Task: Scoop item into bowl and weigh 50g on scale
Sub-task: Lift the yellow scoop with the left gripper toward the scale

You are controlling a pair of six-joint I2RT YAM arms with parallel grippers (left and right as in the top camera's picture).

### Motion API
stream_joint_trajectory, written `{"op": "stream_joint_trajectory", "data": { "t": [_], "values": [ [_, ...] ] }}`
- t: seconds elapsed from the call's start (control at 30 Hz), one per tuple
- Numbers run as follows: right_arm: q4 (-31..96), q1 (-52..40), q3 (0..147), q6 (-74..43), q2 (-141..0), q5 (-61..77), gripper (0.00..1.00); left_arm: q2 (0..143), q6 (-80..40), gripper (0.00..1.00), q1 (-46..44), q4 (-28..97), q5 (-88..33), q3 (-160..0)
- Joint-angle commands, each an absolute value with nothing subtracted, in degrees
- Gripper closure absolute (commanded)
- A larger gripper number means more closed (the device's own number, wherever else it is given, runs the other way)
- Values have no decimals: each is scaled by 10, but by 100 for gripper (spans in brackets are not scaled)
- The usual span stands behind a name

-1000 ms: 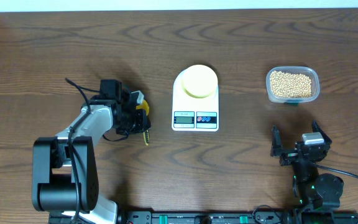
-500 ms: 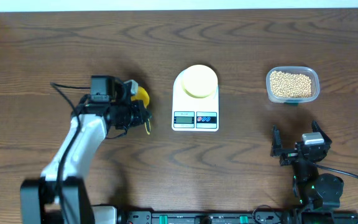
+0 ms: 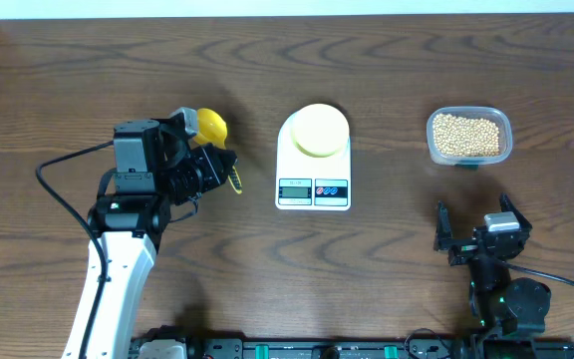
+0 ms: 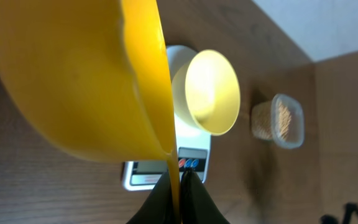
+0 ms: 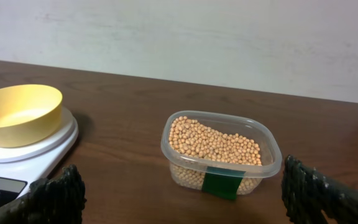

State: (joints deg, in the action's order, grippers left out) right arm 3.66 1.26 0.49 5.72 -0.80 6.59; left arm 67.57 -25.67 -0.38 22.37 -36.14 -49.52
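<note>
My left gripper is shut on the handle of a bright yellow scoop, held above the table left of the scale; the scoop bowl fills the left wrist view. The pale-yellow bowl stands empty on the white scale and shows in the left wrist view and the right wrist view. The tan beans fill a clear plastic tub at the right. My right gripper is open and empty near the front edge, short of the tub.
The scale's display and three coloured buttons face the front edge. A green label marks the tub's near side. A pale wall runs behind the table's far edge.
My left arm has lifted and swung the scoop up and toward the far side, its bowl now higher and clear of the table. The right arm has not moved.
</note>
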Motion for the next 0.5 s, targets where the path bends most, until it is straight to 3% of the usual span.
{"op": "stream_joint_trajectory", "data": {
  "t": [0.0, 0.47],
  "values": [
    [38, 8, 3, 65, -8, 63, 1, 670, -319, 93, -3, 206, -371, -494],
    [38, 8, 3, 65, -8, 63, 1, 670, -389, 93, -3, 36, -366, -494]
  ]
}}
